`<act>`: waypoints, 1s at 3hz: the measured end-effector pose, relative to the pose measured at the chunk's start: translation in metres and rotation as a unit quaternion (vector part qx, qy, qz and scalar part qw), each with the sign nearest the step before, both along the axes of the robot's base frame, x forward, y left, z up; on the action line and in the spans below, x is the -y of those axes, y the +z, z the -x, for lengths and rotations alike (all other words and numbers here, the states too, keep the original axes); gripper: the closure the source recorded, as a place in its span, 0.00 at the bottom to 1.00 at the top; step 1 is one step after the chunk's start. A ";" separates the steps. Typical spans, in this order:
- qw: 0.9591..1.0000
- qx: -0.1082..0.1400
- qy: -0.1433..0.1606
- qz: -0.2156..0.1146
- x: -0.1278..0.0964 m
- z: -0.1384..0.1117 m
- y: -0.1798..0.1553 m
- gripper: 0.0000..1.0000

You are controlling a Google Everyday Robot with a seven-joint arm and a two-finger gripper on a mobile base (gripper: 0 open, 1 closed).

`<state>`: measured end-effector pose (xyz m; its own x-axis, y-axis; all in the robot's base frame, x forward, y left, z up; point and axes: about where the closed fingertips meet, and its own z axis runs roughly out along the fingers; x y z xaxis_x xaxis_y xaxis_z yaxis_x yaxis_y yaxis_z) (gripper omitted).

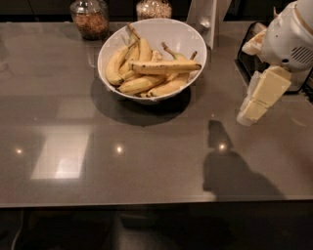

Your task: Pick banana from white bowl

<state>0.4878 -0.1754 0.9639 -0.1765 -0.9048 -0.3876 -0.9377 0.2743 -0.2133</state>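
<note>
The white bowl (182, 32) stands on the grey counter at the back centre. The banana (165, 67), long, nearly straight and speckled, lies across the top of several shorter curved bananas (128, 68) in the bowl. My gripper (250, 113) hangs at the right, with its cream-coloured fingers pointing down and left above the counter. It is to the right of the bowl, apart from it, and holds nothing that I can see.
Two glass jars (90, 17) (154, 9) stand behind the bowl. A white upright stand (208, 19) is at the bowl's back right. A black rack (243, 56) sits at the right edge, partly behind my arm. The grey counter (122, 156) reaches to the front edge.
</note>
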 end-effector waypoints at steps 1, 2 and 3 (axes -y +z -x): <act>0.999 -0.007 0.011 -0.049 -0.026 -0.029 -0.009 0.00; 0.995 -0.011 0.022 -0.096 -0.050 -0.055 -0.018 0.00; 0.990 -0.010 0.033 -0.134 -0.075 -0.078 -0.026 0.00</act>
